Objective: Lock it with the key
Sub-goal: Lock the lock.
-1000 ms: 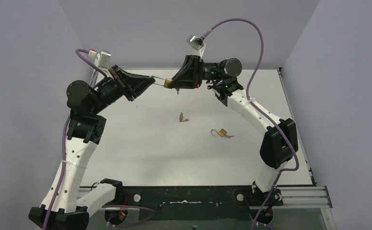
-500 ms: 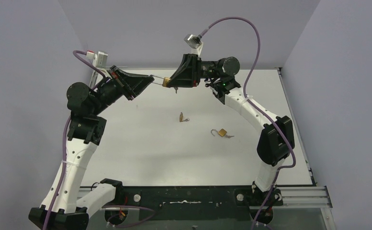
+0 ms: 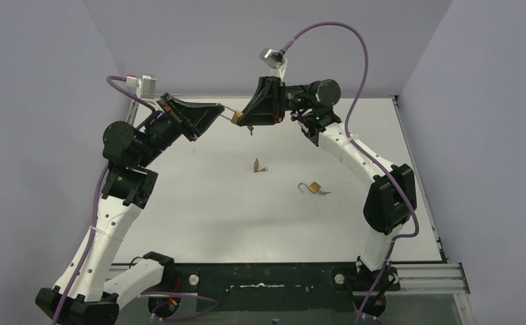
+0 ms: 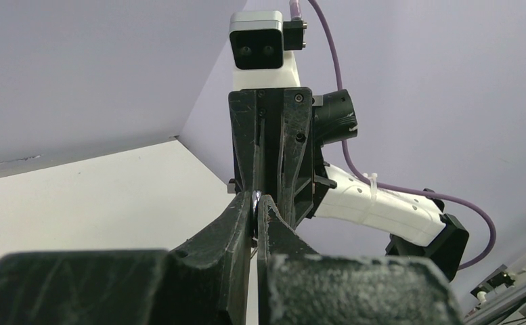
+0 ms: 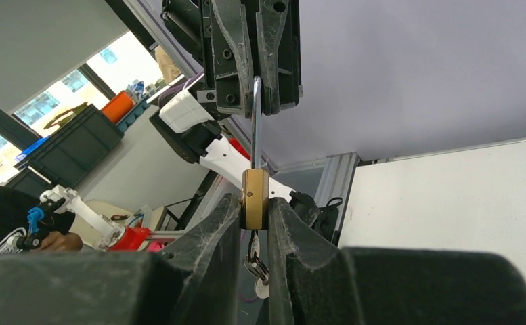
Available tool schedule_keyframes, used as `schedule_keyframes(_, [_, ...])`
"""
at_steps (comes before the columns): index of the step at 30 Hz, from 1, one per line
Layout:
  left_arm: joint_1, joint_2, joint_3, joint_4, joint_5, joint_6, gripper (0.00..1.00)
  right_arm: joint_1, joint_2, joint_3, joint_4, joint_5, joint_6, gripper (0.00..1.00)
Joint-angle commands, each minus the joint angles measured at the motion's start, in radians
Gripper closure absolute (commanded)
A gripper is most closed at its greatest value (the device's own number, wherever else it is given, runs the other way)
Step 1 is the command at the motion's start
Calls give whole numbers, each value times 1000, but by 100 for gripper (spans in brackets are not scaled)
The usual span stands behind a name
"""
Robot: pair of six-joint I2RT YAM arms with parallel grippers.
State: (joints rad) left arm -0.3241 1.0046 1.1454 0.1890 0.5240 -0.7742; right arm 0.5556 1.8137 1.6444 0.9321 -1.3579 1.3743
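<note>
Padlock point(image 3: 236, 118) aloft over the far end of the table point(image 3: 199, 203), top view. Right gripper point(image 3: 242, 117) clenched on its brass body; left gripper point(image 3: 217, 111) pinched on its shackle point(image 3: 226, 113). Key point(image 3: 250, 128) dangles under the padlock. Second padlock point(image 3: 257, 165) and third padlock point(image 3: 313, 187) lie on the table below it.

Left wrist: fingers point(image 4: 233, 223) clamped tight on the shackle tip.

Right wrist: padlock upright, wedged between the fingers, key hanging beneath it.
</note>
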Motion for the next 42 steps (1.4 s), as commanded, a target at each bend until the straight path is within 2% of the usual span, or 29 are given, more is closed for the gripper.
schedule_keyframes(1, [-59, 43, -69, -48, -7, 13, 100, 57, -28, 75, 77, 51, 21, 100])
schedule_keyframes(7, [-90, 31, -166, -30, -32, 7, 100, 56, -30, 95, 103, 59, 45, 100])
schedule_keyframes(11, [-148, 31, -223, -12, -63, 10, 100, 56, -27, 105, 114, 86, 49, 100])
schedule_keyframes(18, [-216, 34, -271, 1, -97, 23, 100, 53, -24, 123, 120, 140, 49, 100])
schedule_keyframes(23, [-207, 20, -237, -22, -108, 51, 100, 47, -36, 116, 86, 147, 27, 100])
schedule_keyframes(28, [-102, 35, -140, -35, -27, 54, 100, 11, -96, 90, -109, 155, -134, 100])
schedule_keyframes(29, [-76, 43, -117, -32, -2, 49, 100, 3, -113, 82, -149, 158, -176, 94])
schedule_keyframes(32, [-23, 72, -36, -53, 48, 63, 100, -22, -162, 46, -200, 162, -248, 51])
schedule_keyframes(35, [-9, 93, 25, -88, 74, 94, 100, -55, -202, 7, -210, 161, -274, 26])
schedule_keyframes(39, [-6, 101, 60, -103, 84, 102, 100, -98, -269, -66, -195, 174, -333, 10])
schedule_keyframes(42, [-5, 94, 74, -131, 68, 120, 100, -99, -335, -115, -465, 215, -581, 10])
